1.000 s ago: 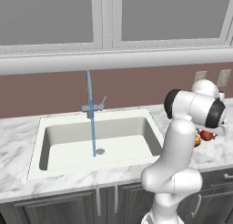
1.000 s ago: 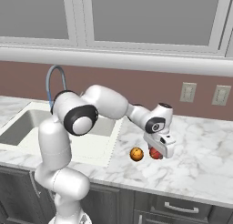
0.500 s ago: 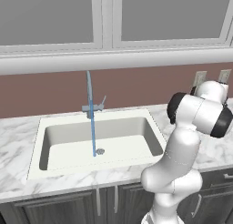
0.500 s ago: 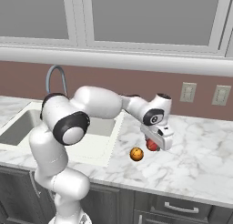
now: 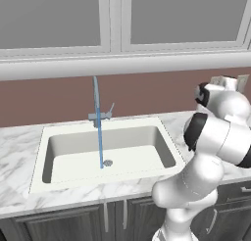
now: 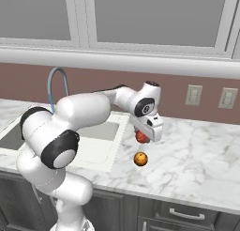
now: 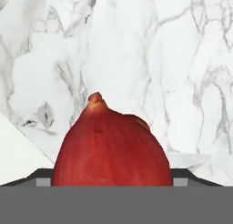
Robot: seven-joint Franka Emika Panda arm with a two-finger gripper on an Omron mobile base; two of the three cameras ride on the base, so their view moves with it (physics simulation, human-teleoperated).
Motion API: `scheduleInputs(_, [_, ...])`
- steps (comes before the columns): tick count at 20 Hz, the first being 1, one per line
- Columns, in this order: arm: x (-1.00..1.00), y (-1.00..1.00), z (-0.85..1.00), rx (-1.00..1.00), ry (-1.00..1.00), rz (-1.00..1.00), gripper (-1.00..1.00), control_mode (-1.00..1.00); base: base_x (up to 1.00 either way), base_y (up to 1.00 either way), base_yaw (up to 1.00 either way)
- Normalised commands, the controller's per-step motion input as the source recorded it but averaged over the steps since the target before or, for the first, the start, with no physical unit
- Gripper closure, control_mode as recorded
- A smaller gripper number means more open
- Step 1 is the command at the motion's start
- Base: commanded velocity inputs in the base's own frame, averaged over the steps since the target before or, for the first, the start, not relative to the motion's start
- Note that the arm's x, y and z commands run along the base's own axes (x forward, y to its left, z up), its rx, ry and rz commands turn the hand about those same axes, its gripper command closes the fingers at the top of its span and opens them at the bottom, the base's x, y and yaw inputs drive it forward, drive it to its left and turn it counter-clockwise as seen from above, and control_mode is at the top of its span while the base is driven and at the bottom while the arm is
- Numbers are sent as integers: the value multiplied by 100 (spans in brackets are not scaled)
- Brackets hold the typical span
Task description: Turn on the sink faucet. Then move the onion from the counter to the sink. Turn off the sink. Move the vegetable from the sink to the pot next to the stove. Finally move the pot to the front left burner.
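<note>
Evidently my claw (image 6: pixel 142 137) pinches the onion (image 6: pixel 141 137) across its widest part, hanging above the bench (image 6: pixel 197 155) just right of the sink (image 6: pixel 101 145). Glossy, firm and light, I judge; the rounded skin could slip.

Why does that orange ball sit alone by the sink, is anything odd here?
Nothing looks spilled or broken. The orange ball just rests on the counter. The claw grips the onion above it, and water runs from the sink faucet into the sink.
</note>
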Motion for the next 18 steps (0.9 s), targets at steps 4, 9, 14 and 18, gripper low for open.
scheduleInputs(4, [0,84,23,0,0,8,100,-100,0,0,0])
scheduleInputs(9, [0,86,7,0,0,9,100,-100,0,0,0])
scheduleInputs(14, [0,86,0,0,0,10,100,-100,0,0,0])
scheduleInputs(18, [0,84,0,0,0,9,100,-100,0,0,0])
